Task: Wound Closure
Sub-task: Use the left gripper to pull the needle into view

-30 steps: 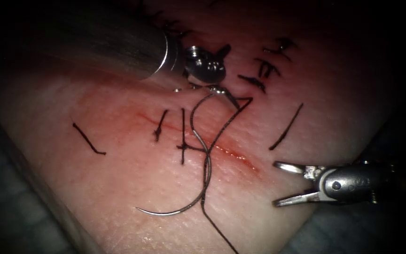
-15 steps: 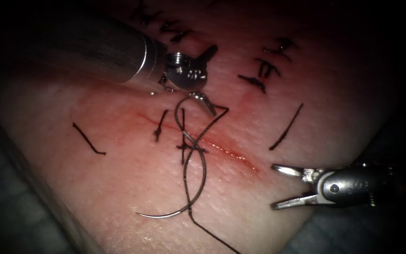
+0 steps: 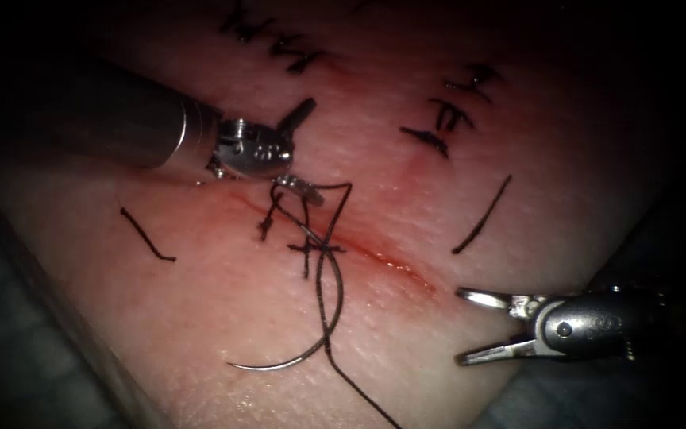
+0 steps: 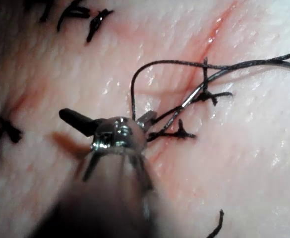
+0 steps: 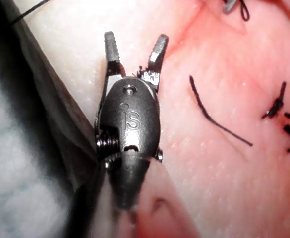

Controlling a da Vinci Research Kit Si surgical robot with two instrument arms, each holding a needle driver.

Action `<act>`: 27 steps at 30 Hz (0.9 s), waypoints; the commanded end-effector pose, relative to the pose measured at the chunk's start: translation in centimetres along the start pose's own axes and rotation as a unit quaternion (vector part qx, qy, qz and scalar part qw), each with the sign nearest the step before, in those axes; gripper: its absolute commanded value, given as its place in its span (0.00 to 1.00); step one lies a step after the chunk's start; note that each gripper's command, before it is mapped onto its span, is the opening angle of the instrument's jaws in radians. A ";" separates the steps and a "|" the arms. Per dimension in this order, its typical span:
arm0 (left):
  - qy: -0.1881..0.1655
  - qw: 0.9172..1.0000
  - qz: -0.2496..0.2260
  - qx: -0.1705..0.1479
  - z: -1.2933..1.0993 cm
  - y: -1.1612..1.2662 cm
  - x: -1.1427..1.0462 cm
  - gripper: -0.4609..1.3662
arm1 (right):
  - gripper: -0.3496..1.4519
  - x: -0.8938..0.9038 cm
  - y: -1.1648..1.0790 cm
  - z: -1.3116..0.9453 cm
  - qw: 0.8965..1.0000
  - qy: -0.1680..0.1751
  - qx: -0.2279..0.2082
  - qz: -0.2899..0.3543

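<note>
My left tool (image 3: 311, 151) lies over the tissue (image 3: 200, 302) at the upper end of the cut (image 3: 383, 258), its jaws spread wide. The thread (image 3: 359, 389) bends around its lower jaw, and the needle's tail end sits right there. The curved needle (image 3: 335, 310) lies flat across the cut, its tip free on the left side and not in the tissue. In the left wrist view the same tool (image 4: 107, 116) has the needle (image 4: 194, 96) and the thread (image 4: 149, 67) at one jaw. My right tool (image 3: 464, 327) (image 5: 135, 47) is open and holds nothing, right of the cut.
Tied stitches (image 3: 307, 248) cross the cut, with older ones (image 3: 438, 119) further up. Cut thread ends lie at the left (image 3: 146, 234) and the right (image 3: 482, 214). Red fluid (image 3: 406, 274) lines the cut. The tissue's edge (image 3: 518, 373) falls away by the right tool.
The left tool has moved left and slightly down, dragging the needle's tail end and the thread loop with it. The needle's tip has barely shifted. The right tool has stayed put.
</note>
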 end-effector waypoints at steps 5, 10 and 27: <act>0.006 1.000 -0.022 -0.008 -0.39 0.02 -0.33 0.99 | 0.81 -0.01 0.01 0.02 1.000 -0.002 0.000 0.000; 0.057 0.994 -0.092 0.003 -0.82 -0.08 -0.50 0.97 | 0.82 0.01 0.02 0.07 1.000 -0.005 0.000 0.001; 0.127 0.977 -0.169 -0.023 -1.63 -0.20 -0.41 0.95 | 0.82 0.04 0.01 0.12 1.000 -0.010 0.002 0.000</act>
